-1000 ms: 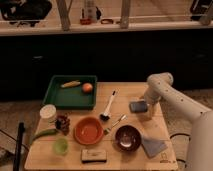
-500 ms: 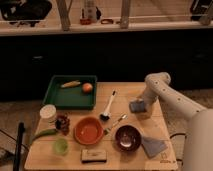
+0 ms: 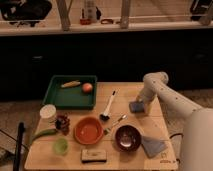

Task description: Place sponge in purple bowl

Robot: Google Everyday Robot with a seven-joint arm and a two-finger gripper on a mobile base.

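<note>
A pale wooden table (image 3: 127, 92) is seen from above and in front, with a dark cabinet front behind it. The sponge (image 3: 134, 107), a small thick blue-grey block with rounded corners and a soft look, lies flat near the table's right edge. The gripper (image 3: 140, 102) at the end of a smooth white arm is set down on the sponge's right side, touching it; whether the sponge is pinched cannot be told. The purple bowl (image 3: 128, 137), round, glossy and dark maroon, stands empty nearer the front edge, apart from the sponge.

Compared with half a second ago, the gripper has been brought left and lower onto the sponge, while the sponge is found in much the same spot.

Between sponge and bowl a thin metal utensil (image 3: 116, 123) lies slantwise, just beside the bowl's rim. A brush (image 3: 109, 106) with a white handle and dark head lies left of the sponge. A flat grey-blue cloth (image 3: 152, 146) is spread right of the purple bowl. An orange bowl (image 3: 88, 131), slightly larger, stands to its left. A black-and-tan block (image 3: 94, 155) lies at the front edge, with a small light-green cup (image 3: 61, 146) to its left. A green tray (image 3: 65, 97) at the back left holds a yellowish stick-like piece (image 3: 70, 84) and a round orange fruit (image 3: 87, 87)
</note>
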